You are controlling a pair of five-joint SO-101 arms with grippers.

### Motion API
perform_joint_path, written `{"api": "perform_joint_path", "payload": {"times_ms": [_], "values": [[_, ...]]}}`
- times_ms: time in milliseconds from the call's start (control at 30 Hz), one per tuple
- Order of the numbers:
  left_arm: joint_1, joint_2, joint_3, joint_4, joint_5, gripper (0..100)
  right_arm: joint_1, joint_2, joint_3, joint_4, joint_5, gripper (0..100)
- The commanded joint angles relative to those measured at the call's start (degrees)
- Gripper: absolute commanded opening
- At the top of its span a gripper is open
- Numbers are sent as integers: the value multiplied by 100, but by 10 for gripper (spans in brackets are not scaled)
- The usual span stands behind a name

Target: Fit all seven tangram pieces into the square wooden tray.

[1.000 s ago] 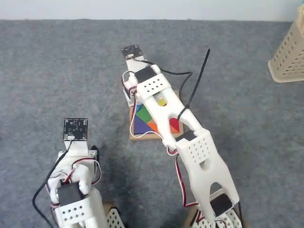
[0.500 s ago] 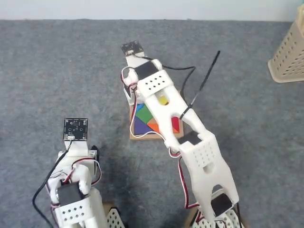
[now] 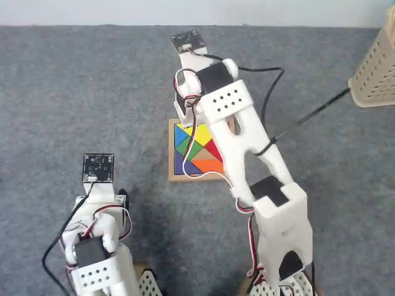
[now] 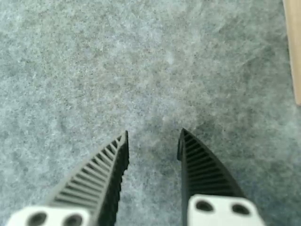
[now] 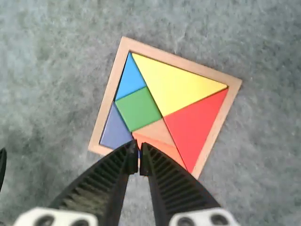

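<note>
Across a grey felt worktop [image 3: 74, 92], two white arms are sitting side by side. The right arm [image 3: 237, 132] is stretching out over the square wooden tray [image 5: 183, 63], which is lying mid-worktop w/ all seven pcs sitting flush inside: big yellow triangle [image 5: 176, 84], big red triangle [image 5: 195, 127], green square [image 5: 138, 108], blue triangle [image 5: 129, 77], purple triangle [image 5: 112, 133], pale orange triangle [image 5: 157, 132], deeper orange parallelogram [image 5: 164, 148]. The right hand [image 5: 138, 151] is hovering above the tray, pinched almost shut, carrying nothing. The left arm [image 3: 99, 259] is sitting tucked back, w/ the left hand [image 4: 153, 141] hanging part open over bare felt, well apart from the tray. The pcs are prob. thin, stiff, light and slick-painted. Packed tight, they're offering no edge to pinch, so gripping the tray rim seems safer.
</note>
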Motion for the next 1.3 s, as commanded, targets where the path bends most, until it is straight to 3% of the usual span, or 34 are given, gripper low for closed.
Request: {"api": "perform_joint_path", "payload": {"times_ms": [0,433,800,1267], "values": [[-26,-44,-66,18,-35,168,198,-716,457,242,105,6],[-26,-44,-66,18,-35,168,690,-3925,5257,-1411,123,6],[-18,-44,-66,18,-35,168,1033,-6220,10514,-4400,132,6],[-18,-44,-66,18,-35,168,2651,-9349,12615,-5613,132,6]]}}
